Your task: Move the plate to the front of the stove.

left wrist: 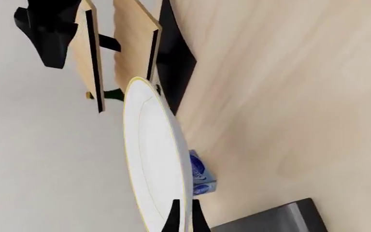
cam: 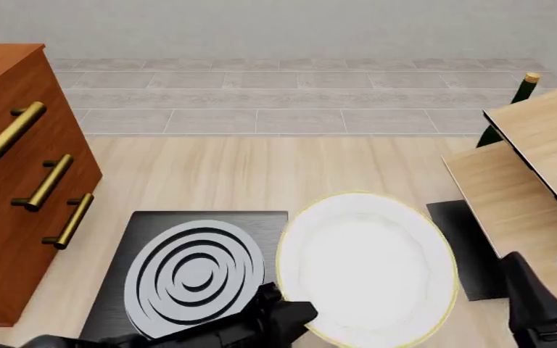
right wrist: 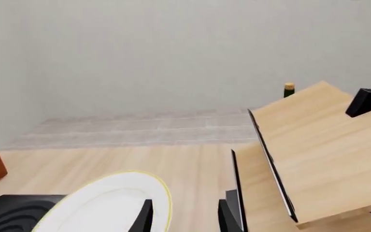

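On my left wrist feed, the left claw (left wrist: 184, 216) pinches the rim of the plate (left wrist: 152, 159), which I see edge-on and clear of the worktop (left wrist: 282, 96). A small blue-and-white box (left wrist: 200, 175) sits just behind the plate.

On the front feed, the plate (cam: 365, 264) hangs just right of the stove (cam: 194, 272), its edge overlapping the stove's right side, with the left claw (cam: 293, 315) gripping its near-left rim. A wooden shelf (cam: 535, 170) stands right of the plate.

On the right wrist feed, the right claw (right wrist: 185, 215) is wide apart, holding nothing, beside the plate (right wrist: 108, 205).
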Action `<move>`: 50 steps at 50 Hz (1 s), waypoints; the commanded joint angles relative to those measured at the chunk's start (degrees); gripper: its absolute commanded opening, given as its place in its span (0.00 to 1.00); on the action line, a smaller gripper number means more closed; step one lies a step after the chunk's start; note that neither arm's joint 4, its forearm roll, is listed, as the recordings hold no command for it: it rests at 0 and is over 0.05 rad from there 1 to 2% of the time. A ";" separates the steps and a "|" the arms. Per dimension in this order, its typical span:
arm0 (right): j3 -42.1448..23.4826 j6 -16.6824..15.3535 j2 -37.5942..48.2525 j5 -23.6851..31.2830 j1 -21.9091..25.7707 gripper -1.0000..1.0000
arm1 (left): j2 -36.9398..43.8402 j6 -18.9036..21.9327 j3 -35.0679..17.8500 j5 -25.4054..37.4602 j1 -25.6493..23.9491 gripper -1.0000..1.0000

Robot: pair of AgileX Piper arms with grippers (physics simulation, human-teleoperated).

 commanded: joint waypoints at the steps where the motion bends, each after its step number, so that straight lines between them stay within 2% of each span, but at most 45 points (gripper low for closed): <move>1: -1.81 0.66 -0.08 0.95 0.75 1.00 | -0.95 2.96 1.11 -3.05 2.37 0.00; 11: -6.65 1.53 -0.10 4.68 2.77 1.00 | -0.86 6.27 1.56 -9.56 4.83 0.00; 13: -7.65 2.05 -0.10 5.78 3.63 1.00 | 0.15 8.43 2.14 -12.42 4.94 0.00; 18: -10.38 3.67 -0.11 8.43 4.76 1.00 | -0.16 8.75 2.00 -14.64 4.60 0.00; 24: -13.42 5.32 -0.10 12.22 6.16 1.00 | -1.73 8.41 1.37 -14.45 4.46 0.00; 30: -14.13 9.76 -0.10 13.75 8.45 1.00 | -2.97 8.43 1.11 -14.32 4.30 0.00; 34: -13.88 13.94 -0.10 13.90 9.73 1.00 | -3.66 8.37 1.11 -14.25 4.32 0.00; 35: -14.06 13.30 -0.10 14.16 10.22 1.00 | -3.50 8.58 1.28 -14.49 4.31 0.00; 44: -13.83 16.78 -0.10 15.27 11.74 1.00 | -4.62 8.54 1.33 -14.23 3.99 0.00; 50: -13.92 17.40 -0.10 15.80 12.13 1.00 | -4.47 8.55 1.56 -14.75 3.72 0.00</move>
